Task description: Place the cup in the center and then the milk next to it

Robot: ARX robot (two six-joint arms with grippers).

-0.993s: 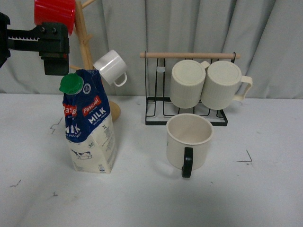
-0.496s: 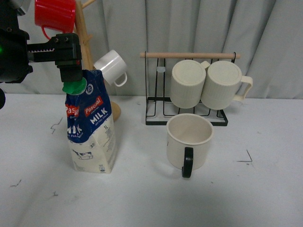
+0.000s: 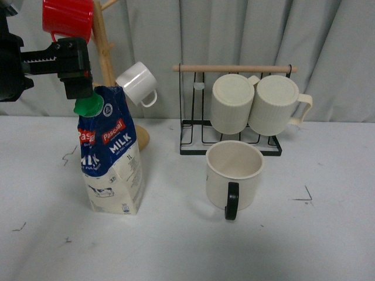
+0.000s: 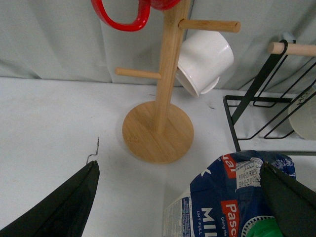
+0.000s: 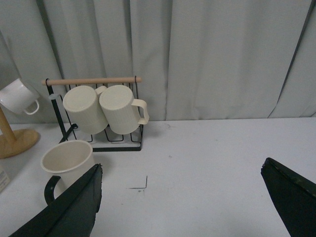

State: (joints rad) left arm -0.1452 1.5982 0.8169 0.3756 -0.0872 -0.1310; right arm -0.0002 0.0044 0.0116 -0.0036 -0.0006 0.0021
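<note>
The milk (image 3: pixel 111 155), a blue-topped carton with a green cap (image 3: pixel 88 105), stands upright on the table's left side. My left gripper (image 3: pixel 79 88) hangs open just above the cap. In the left wrist view the carton's top (image 4: pixel 237 192) lies between the spread fingers of the left gripper (image 4: pixel 178 168), near one of them. The cup (image 3: pixel 234 172), cream with a black handle (image 3: pixel 231 201) facing front, stands mid-table, right of the milk. My right gripper (image 5: pixel 181 168) is open over bare table, with the cup (image 5: pixel 66 158) off to one side.
A wooden mug tree (image 3: pixel 105 52) behind the milk holds a red mug (image 3: pixel 67 17) and a small white mug (image 3: pixel 136 83). A black wire rack (image 3: pixel 231 137) behind the cup carries two ribbed cream mugs (image 3: pixel 258 105). Grey curtain closes the back.
My left gripper swung right to above the milk's cap, then drew back slightly left. The carton and cup stand where they were.
</note>
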